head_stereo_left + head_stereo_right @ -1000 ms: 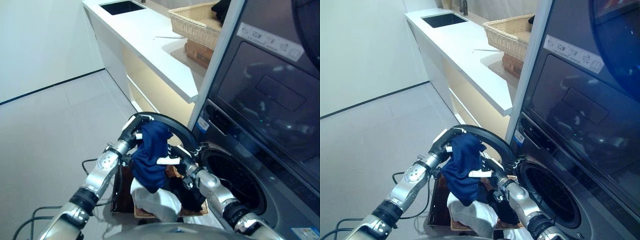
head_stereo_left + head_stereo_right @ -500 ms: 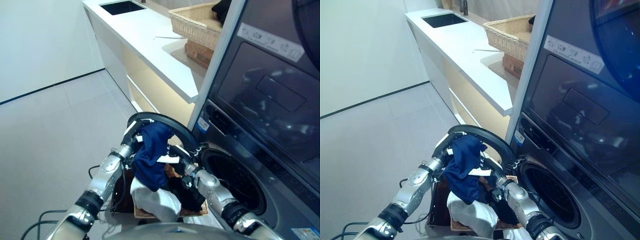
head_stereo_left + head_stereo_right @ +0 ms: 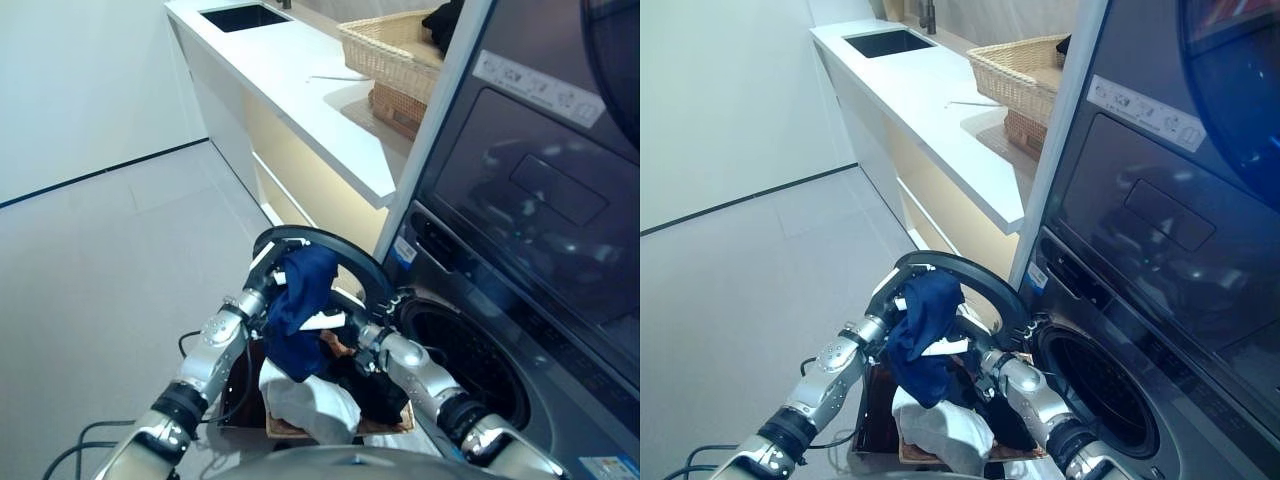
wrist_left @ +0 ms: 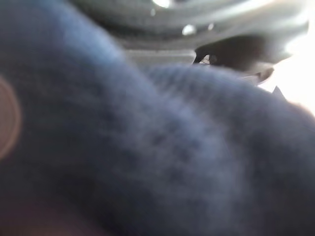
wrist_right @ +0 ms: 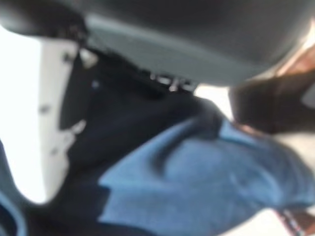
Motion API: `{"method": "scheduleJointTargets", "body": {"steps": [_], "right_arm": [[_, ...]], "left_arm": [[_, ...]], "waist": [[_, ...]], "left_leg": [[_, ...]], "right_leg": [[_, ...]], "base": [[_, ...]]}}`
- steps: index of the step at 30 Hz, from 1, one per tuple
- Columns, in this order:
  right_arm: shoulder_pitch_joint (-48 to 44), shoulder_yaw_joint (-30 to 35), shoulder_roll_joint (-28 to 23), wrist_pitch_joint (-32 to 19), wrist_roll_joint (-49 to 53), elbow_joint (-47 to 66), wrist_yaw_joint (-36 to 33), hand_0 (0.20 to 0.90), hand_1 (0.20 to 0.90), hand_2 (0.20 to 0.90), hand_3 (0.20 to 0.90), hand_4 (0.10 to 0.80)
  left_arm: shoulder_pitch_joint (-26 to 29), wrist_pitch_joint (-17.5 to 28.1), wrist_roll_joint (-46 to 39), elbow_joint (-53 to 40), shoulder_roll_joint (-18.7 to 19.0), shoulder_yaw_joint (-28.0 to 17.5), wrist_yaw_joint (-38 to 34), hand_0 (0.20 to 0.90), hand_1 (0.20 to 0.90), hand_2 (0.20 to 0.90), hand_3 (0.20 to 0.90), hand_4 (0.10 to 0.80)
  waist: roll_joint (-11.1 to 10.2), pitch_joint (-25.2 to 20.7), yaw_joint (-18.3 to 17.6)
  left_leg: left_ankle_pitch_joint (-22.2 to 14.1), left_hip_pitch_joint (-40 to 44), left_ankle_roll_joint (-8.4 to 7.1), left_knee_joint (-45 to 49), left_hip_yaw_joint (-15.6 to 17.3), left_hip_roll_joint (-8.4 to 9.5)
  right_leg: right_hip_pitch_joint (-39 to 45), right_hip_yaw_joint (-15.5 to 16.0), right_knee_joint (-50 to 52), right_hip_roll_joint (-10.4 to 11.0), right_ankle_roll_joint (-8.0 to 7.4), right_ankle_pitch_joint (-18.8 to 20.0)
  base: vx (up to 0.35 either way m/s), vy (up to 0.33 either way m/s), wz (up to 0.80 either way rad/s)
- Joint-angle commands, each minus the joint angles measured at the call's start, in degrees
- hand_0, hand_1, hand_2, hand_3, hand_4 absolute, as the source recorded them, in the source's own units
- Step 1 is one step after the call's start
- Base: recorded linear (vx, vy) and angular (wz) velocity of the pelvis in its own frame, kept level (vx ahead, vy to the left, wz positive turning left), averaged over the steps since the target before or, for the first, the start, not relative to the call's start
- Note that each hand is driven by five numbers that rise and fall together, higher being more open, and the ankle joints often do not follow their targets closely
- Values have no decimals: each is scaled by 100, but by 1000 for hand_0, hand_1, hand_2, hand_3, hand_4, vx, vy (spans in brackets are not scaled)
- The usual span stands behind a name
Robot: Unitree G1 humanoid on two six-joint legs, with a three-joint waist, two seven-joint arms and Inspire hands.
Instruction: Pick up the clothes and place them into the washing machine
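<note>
A dark blue garment [image 3: 300, 310] hangs bunched in front of the washing machine's open round door [image 3: 362, 266]. My left hand [image 3: 266, 288] holds it from the upper left, and blue cloth fills the left wrist view. My right hand [image 3: 362, 335] comes in from the right. Its white-covered thumb [image 3: 322, 322] lies across the garment, and blue cloth [image 5: 206, 182] shows past that thumb [image 5: 49, 128] in the right wrist view. The dark drum opening [image 3: 468, 362] is just right of both hands. Below the garment a floor basket [image 3: 243, 392] holds a white cloth [image 3: 305, 402] and a dark cloth [image 3: 378, 392].
A white counter [image 3: 300, 90] with a sink [image 3: 243, 14] and a wicker basket [image 3: 385, 40] runs behind the machine's left side. A dark appliance panel [image 3: 540, 200] rises above the drum. Grey floor [image 3: 100, 260] spreads to the left.
My left hand has held the blue garment nearly still. My right hand has slid left, closer against the garment.
</note>
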State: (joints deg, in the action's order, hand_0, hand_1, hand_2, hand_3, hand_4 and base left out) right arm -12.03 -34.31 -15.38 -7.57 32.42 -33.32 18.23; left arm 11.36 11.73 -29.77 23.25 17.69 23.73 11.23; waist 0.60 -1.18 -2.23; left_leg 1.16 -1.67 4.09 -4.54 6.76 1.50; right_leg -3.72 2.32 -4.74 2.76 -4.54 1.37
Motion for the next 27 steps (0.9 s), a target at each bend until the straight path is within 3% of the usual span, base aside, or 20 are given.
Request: {"method": "scheduleJointTargets", "body": {"steps": [1, 20, 27], "right_arm": [[-698, -35, 358, -450, -25, 200, 364, 200, 200, 200, 200, 300], [-530, 152, 287, -452, 157, 258, 437, 200, 200, 200, 200, 300], [-71, 929, 59, -620, 91, 50, 64, 200, 200, 200, 200, 300]], "left_arm": [[679, 821, -195, 169, -278, -156, 196, 200, 200, 200, 200, 300], [682, 857, -138, 271, -255, -248, 180, 200, 200, 200, 200, 300], [530, 931, 3, 330, -188, -557, -66, 200, 200, 200, 200, 300]], "waist": [[-184, -316, 105], [-210, -340, 68], [-208, -362, 6]], "left_leg": [[-321, -14, -330, -46, -29, 177], [-346, 35, -333, -46, 10, 156], [-361, 44, -338, -46, 21, 158]], "right_leg": [[-31, 211, 51, 33, 41, 121], [4, 187, 46, 21, 36, 105], [9, 184, 42, 17, 27, 102]], "base": [[0, 0, 0], [0, 0, 0], [0, 0, 0]]}}
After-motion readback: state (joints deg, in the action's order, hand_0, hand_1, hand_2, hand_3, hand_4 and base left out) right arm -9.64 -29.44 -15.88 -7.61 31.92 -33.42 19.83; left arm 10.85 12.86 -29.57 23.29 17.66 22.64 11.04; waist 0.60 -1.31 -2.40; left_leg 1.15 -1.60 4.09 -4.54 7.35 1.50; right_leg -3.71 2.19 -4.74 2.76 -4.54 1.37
